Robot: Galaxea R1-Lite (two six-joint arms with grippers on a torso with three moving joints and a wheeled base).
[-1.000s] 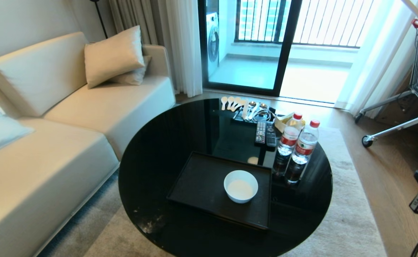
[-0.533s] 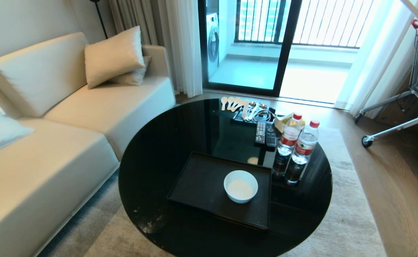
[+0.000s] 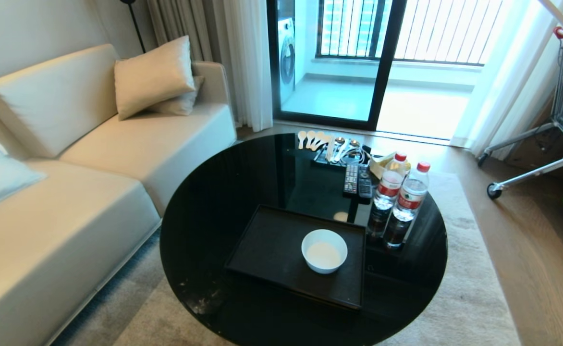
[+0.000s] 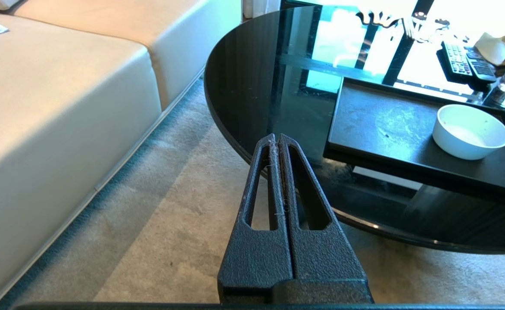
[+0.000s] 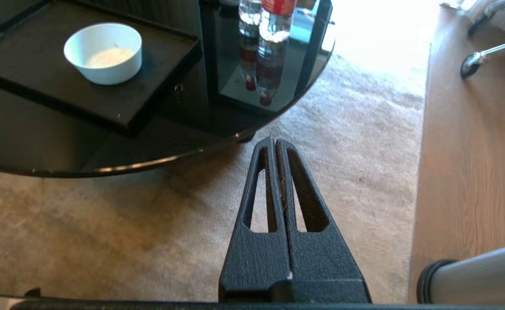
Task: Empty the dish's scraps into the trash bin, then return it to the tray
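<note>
The bowl [image 3: 324, 251] sits on the tray [image 3: 272, 250], lower centre of the head view. Both the left gripper [image 4: 277, 140] and right gripper [image 5: 275, 144] hang over the carpet, fingers pressed together, holding nothing.

You have a glossy white ceramic bowl [image 3: 324, 250] on a matt black tray [image 3: 267, 250], itself on a mirror-glossy black glass table [image 3: 224, 192]. Both grippers, left [image 4: 276, 140] and right [image 5: 275, 144], look like rough-grained black plastic. The bin [image 5: 472, 280] is brushed metal with a black base ring. You see short-pile carpet [image 5: 343, 129], smooth wood floor [image 5: 472, 129], clear plastic bottles [image 3: 404, 197] and a smooth cream sofa [image 3: 70, 192].
</note>
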